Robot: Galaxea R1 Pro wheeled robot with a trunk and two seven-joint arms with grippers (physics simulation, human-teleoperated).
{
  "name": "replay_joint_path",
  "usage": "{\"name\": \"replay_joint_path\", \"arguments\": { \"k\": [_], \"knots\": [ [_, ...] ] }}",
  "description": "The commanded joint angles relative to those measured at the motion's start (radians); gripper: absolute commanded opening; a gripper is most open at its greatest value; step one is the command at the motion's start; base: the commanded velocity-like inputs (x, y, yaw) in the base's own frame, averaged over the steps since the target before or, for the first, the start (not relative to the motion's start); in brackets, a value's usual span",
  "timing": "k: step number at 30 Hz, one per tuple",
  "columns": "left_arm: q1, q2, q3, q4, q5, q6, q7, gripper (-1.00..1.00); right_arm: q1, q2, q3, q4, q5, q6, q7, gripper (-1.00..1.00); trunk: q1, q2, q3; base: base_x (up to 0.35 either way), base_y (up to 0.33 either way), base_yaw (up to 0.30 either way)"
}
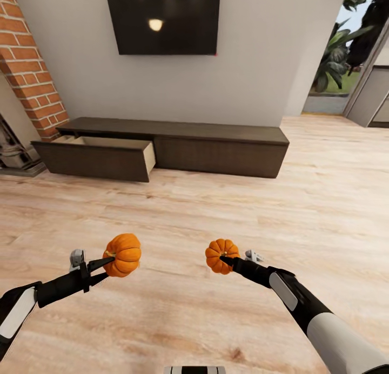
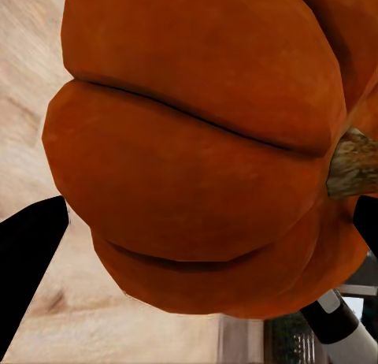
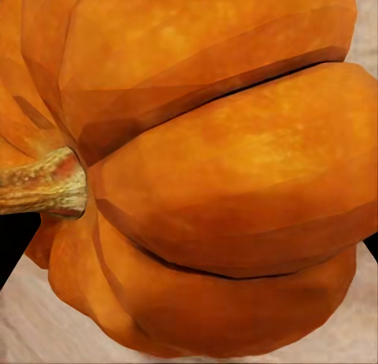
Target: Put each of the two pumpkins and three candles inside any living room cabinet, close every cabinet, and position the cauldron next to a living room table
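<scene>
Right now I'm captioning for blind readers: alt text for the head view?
Each tool, left and right, holds a pumpkin (left, right) above wood floor, facing a long dark cabinet with one drawer open.

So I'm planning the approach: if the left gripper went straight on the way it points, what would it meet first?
Nothing nearby, apparently: the left gripper, holding a pumpkin, points over bare floor, roughly toward the cabinet; depth unclear.

A pumpkin point(image 1: 123, 254) sits in each gripper, left point(image 1: 108, 265) and right point(image 1: 226, 261), with the cabinet point(image 1: 216, 147) well ahead, its open drawer point(image 1: 97, 157) ahead-left.
</scene>
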Motion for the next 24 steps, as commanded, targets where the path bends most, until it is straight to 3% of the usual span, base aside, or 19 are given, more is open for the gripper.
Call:
{"name": "replay_joint_path", "arguments": {
  "k": [1,10,24],
  "knots": [
    [-0.001,0.000,0.001,0.000,0.011,0.010,-0.002,-1.00,-0.001,-0.001,0.003,-0.002,-0.012,0.004,-0.003,-1.00,0.000,0.000,-0.002,0.292,0.169,0.222],
    [-0.001,0.000,0.001,0.000,0.011,0.010,-0.002,-1.00,-0.001,-0.002,0.003,-0.003,-0.014,0.004,-0.001,-1.00,0.000,0.000,-0.010,0.301,0.144,0.209],
    [-0.001,0.000,0.001,0.000,0.011,0.010,-0.002,-1.00,-0.001,-0.002,0.004,-0.003,-0.013,0.004,-0.001,-1.00,0.000,0.000,-0.011,0.303,0.137,0.009]
  ]
}}
